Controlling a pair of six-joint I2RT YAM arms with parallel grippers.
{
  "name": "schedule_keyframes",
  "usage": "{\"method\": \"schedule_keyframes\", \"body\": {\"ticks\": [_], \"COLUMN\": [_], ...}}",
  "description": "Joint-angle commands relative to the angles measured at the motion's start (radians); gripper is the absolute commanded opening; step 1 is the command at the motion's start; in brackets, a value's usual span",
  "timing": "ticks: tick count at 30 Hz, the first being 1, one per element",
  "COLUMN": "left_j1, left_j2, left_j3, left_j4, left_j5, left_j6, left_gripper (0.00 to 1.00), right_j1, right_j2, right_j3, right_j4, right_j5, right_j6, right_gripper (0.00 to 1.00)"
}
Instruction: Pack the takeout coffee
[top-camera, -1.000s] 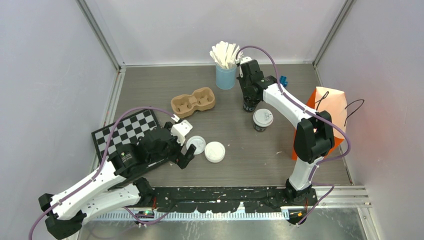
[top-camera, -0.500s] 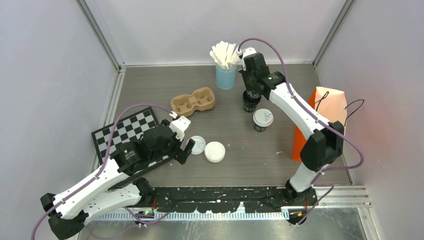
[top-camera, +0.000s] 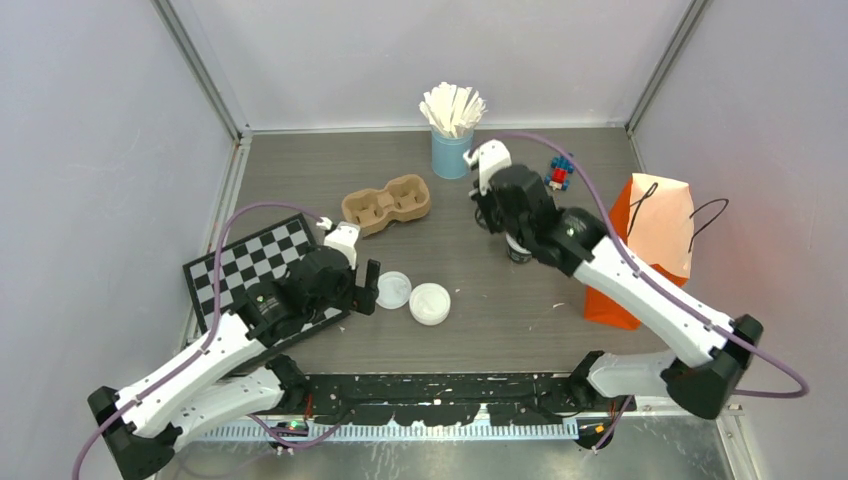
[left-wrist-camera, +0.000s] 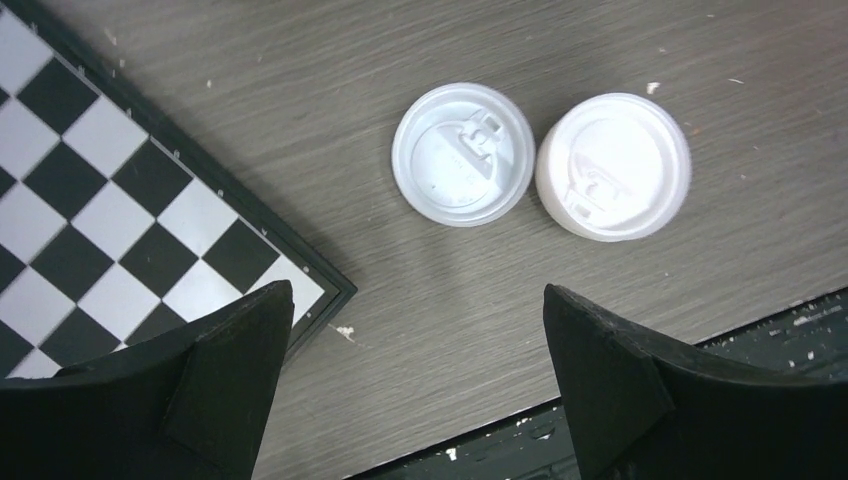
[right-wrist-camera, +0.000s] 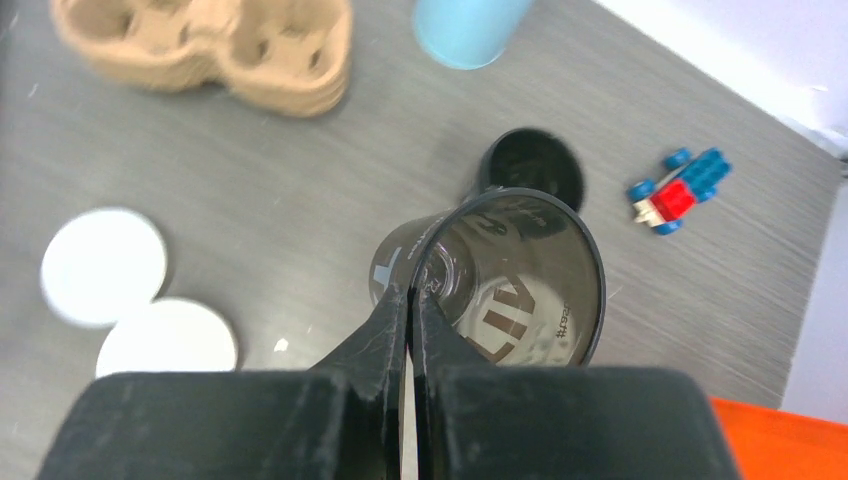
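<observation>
Right gripper (right-wrist-camera: 410, 285) clamped on rim of lidless black cup (right-wrist-camera: 520, 300), left gripper (left-wrist-camera: 417, 300) with jaws wide apart above two white lids (left-wrist-camera: 462, 153); recommend carrying cup level and setting down gently.

Seen from above, with 12 o'clock at the far wall, the cup of stirrers (top-camera: 452, 152) is stood at 12 o'clock on the table (top-camera: 500, 330). The cup carrier (top-camera: 386, 203) is placed at 8 o'clock of it, the toy (top-camera: 560, 172) at 3 o'clock. The checkerboard (top-camera: 245, 265) is laid at 8 o'clock of the carrier, one lid (top-camera: 393, 290) at 6 o'clock, and a second lid (top-camera: 430, 303) just beside that at 4 o'clock. The paper bag (top-camera: 650, 235) is stood at the table's 3 o'clock. A raised cup (right-wrist-camera: 530, 300) is held by the right gripper (right-wrist-camera: 410, 278). An open cup (right-wrist-camera: 530, 165) is stood between carrier and toy.
</observation>
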Motion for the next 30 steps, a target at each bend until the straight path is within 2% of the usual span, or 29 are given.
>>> {"method": "schedule_keyframes", "body": {"ticks": [1, 5, 13, 24, 30], "left_j1": [0.06, 0.127, 0.186, 0.197, 0.201], "left_j2": [0.006, 0.06, 0.202, 0.366, 0.41], "left_j3": [-0.056, -0.1, -0.155, -0.196, -0.215], "left_j4": [0.061, 0.116, 0.306, 0.399, 0.472], "left_j5": [0.0, 0.049, 0.153, 0.128, 0.131], "left_j6": [-0.158, -0.205, -0.242, -0.239, -0.233], "left_gripper": [0.96, 0.93, 0.81, 0.65, 0.63], "right_j1": [0.129, 0.297, 0.481, 0.68, 0.74], "right_j2": [-0.141, -0.172, -0.184, -0.127, -0.083], "right_j3": [-0.186, -0.324, -0.446, -0.496, -0.519], "right_j4": [0.105, 0.14, 0.12, 0.067, 0.105], "right_j5": [-0.015, 0.083, 0.126, 0.2, 0.204], "right_j6": [-0.022, -0.137, -0.143, -0.087, -0.04], "right_gripper": [0.0, 0.0, 0.0, 0.0, 0.0]}}
